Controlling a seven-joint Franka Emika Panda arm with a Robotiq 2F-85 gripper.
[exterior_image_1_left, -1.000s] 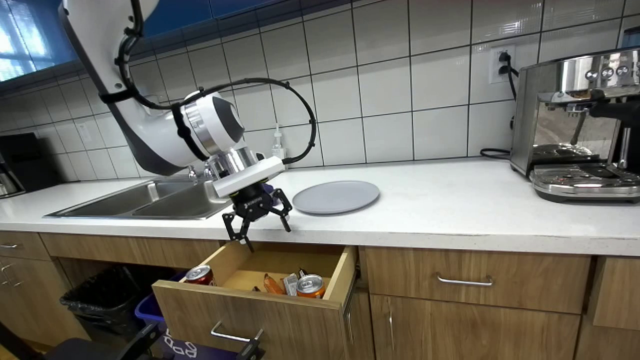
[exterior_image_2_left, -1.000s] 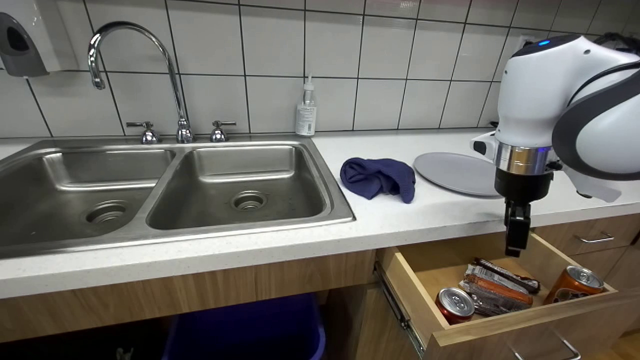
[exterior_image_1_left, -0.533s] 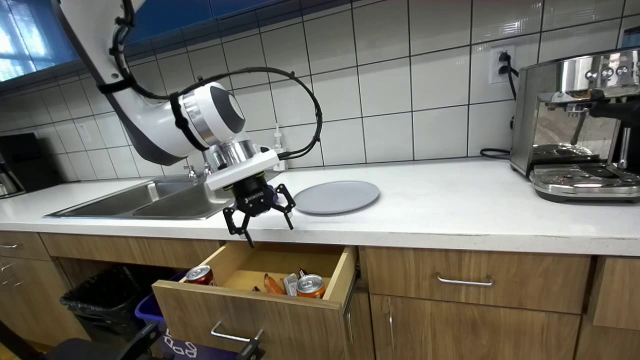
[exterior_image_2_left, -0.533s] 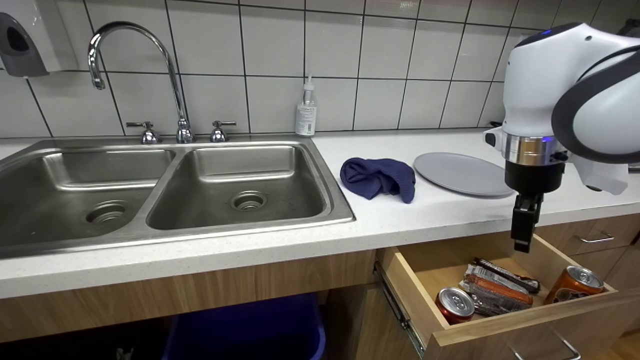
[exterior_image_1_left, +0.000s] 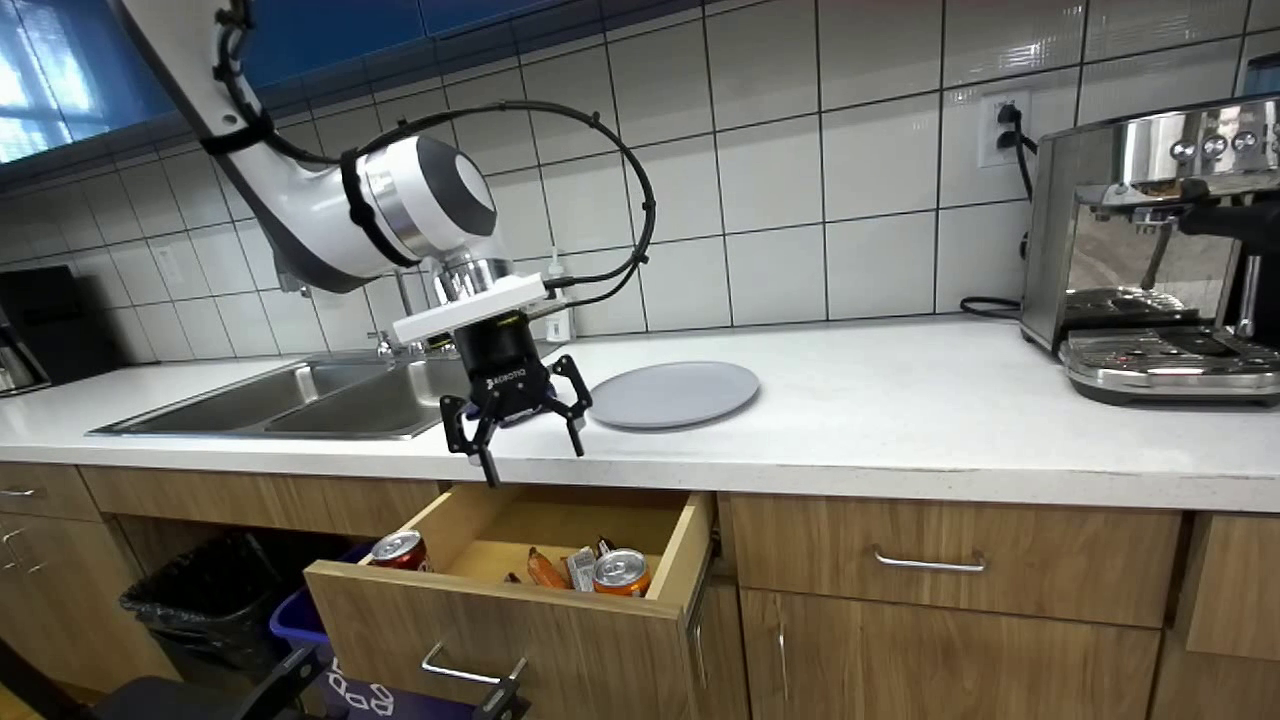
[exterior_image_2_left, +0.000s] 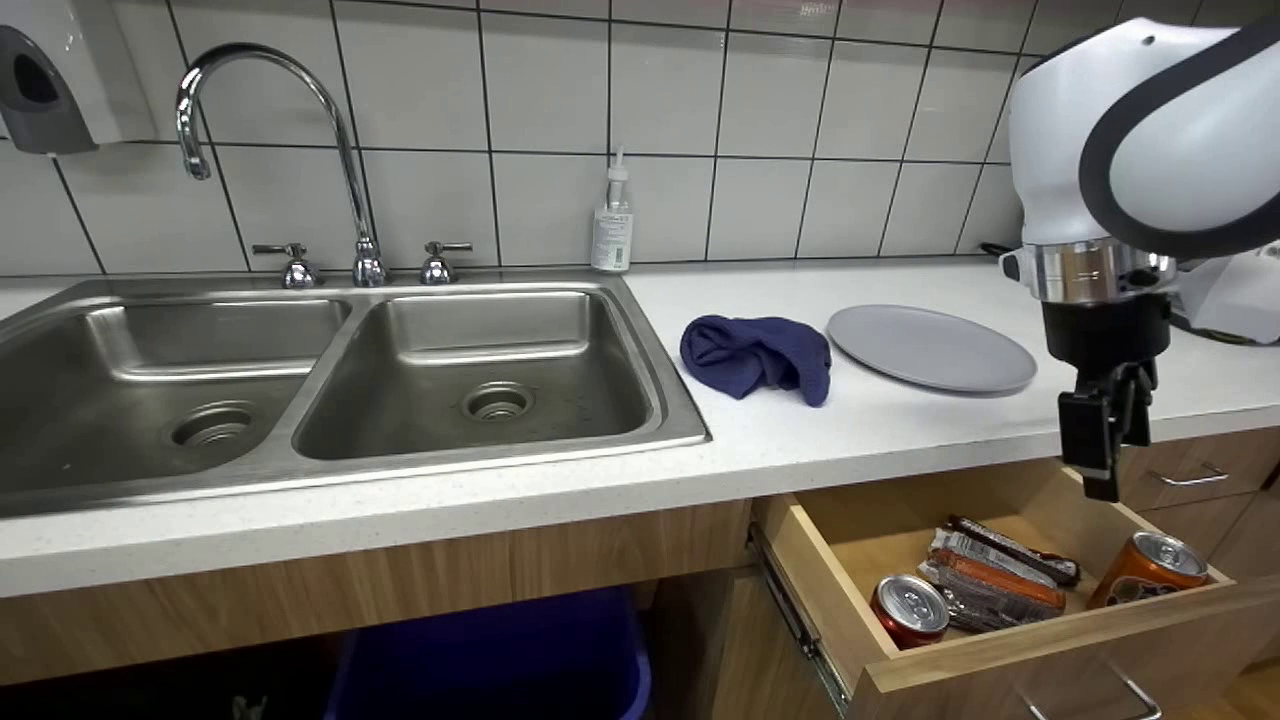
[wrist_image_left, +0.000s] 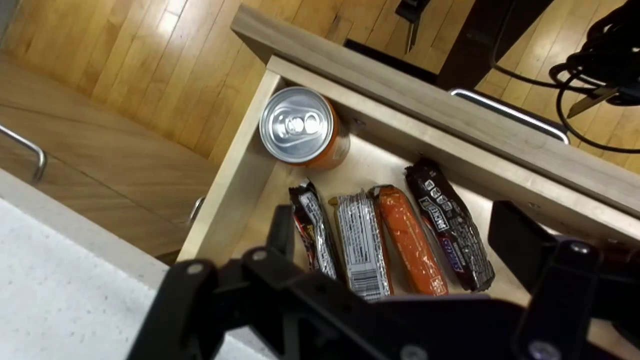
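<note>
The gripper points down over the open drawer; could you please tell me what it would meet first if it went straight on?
Probably the wrapped bars in the drawer, since in the wrist view they lie ahead of the open gripper; depth is unclear, so I cannot say which bar.

An espresso machine (exterior_image_1_left: 1120, 250) is seen on the white counter (exterior_image_1_left: 880, 400), near a wall outlet (exterior_image_1_left: 991, 128) into which black plugs (exterior_image_1_left: 1007, 141) are pushed. A double sink (exterior_image_2_left: 322, 372) is set into the counter, with a curved faucet (exterior_image_2_left: 346, 152) mounted at its back. A clear bottle (exterior_image_2_left: 612, 235) is found by the tiled wall (exterior_image_2_left: 550, 90); a crumpled navy cloth (exterior_image_2_left: 755, 355) is seen just beside the sink. Below, a blue bin (exterior_image_2_left: 600, 640) is partly hidden.
</note>
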